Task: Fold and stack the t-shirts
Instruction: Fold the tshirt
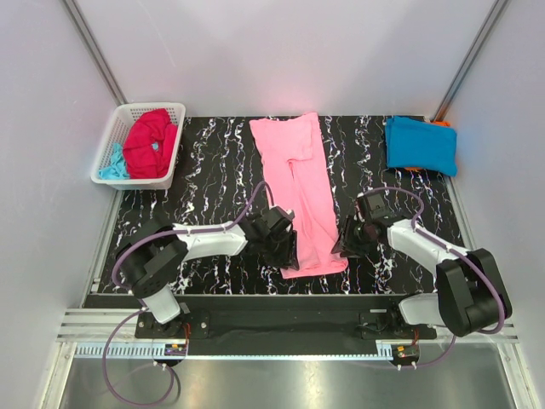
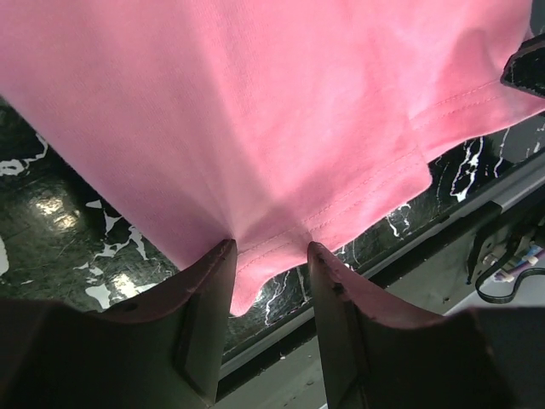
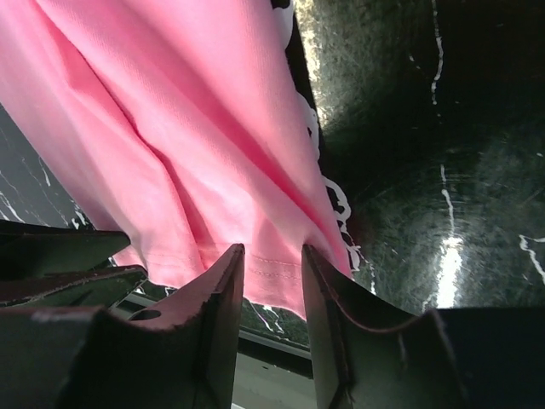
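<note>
A light pink t-shirt (image 1: 298,187) lies folded into a long strip down the middle of the black marbled table. My left gripper (image 1: 281,254) is at its near left hem corner. In the left wrist view the jaws (image 2: 270,251) stand apart with the puckered pink hem (image 2: 255,111) between the tips. My right gripper (image 1: 341,247) is at the near right corner. Its jaws (image 3: 272,256) also stand apart astride the pink hem (image 3: 170,128). A folded bright blue shirt (image 1: 420,145) lies on an orange one (image 1: 415,169) at the far right.
A white lattice basket (image 1: 149,107) at the far left holds a crimson red shirt (image 1: 151,143) and a pale aqua one (image 1: 111,166). The table's front edge and a metal rail run just to the near side of both grippers. The right gripper's tip (image 2: 528,68) shows in the left wrist view.
</note>
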`<state>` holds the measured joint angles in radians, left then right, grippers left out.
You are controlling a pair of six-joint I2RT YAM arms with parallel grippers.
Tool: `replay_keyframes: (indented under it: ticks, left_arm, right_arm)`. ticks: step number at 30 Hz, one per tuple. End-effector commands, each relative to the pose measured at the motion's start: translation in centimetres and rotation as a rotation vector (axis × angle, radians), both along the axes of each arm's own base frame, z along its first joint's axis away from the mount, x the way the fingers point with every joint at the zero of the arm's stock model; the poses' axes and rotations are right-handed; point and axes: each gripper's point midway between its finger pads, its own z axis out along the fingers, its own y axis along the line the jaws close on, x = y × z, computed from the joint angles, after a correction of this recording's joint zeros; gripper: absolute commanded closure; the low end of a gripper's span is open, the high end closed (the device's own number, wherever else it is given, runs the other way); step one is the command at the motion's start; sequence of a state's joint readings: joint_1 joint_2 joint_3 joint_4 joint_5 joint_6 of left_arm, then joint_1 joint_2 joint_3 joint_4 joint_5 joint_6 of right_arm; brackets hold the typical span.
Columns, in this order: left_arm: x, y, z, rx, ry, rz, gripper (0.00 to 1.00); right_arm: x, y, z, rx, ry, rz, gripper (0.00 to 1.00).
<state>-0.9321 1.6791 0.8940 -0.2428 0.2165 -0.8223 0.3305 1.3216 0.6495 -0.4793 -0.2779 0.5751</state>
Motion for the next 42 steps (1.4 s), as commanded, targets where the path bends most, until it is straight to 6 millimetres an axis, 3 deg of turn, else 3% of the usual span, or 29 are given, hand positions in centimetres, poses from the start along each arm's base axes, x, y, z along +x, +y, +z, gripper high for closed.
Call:
replay_keyframes:
  ticks: [1, 9, 15, 22, 27, 31, 35, 42]
  left_arm:
    - [0.0, 1.0, -0.4, 0.069, -0.037, 0.017, 0.55]
    - [-0.7, 4.6, -2.8, 0.310, -0.061, 0.026, 0.56]
    - [-0.8, 7.7, -3.1, 0.466, -0.091, 0.042, 0.56]
    - [-1.7, 11.3, -4.0, 0.640, -0.054, 0.097, 0.55]
    - [-2.0, 11.3, -3.3, 0.612, -0.064, 0.101, 0.56]
    - [-2.5, 11.2, -1.5, 0.552, -0.077, 0.096, 0.55]
    - [-3.7, 13.1, -1.7, 0.572, -0.061, 0.096, 0.55]
    - [-2.9, 12.2, 0.2, 0.506, -0.115, 0.098, 0.55]
  right_arm:
    - [0.5, 1.4, 0.1, 0.059, -0.029, 0.005, 0.60]
    - [-2.1, 2.0, -1.5, 0.081, 0.049, -0.008, 0.62]
    - [-5.4, 2.5, -2.8, 0.022, 0.119, -0.042, 0.66]
    - [-6.6, 3.2, -4.5, -0.078, 0.167, -0.057, 0.67]
    - [-6.3, 3.7, -4.5, -0.117, 0.156, -0.053, 0.69]
    - [-5.4, 3.3, -3.0, -0.144, 0.115, -0.078, 0.68]
    - [-5.8, 2.3, -2.4, -0.186, 0.118, -0.091, 0.68]
    - [-6.0, 2.8, -1.2, -0.146, 0.101, -0.079, 0.68]
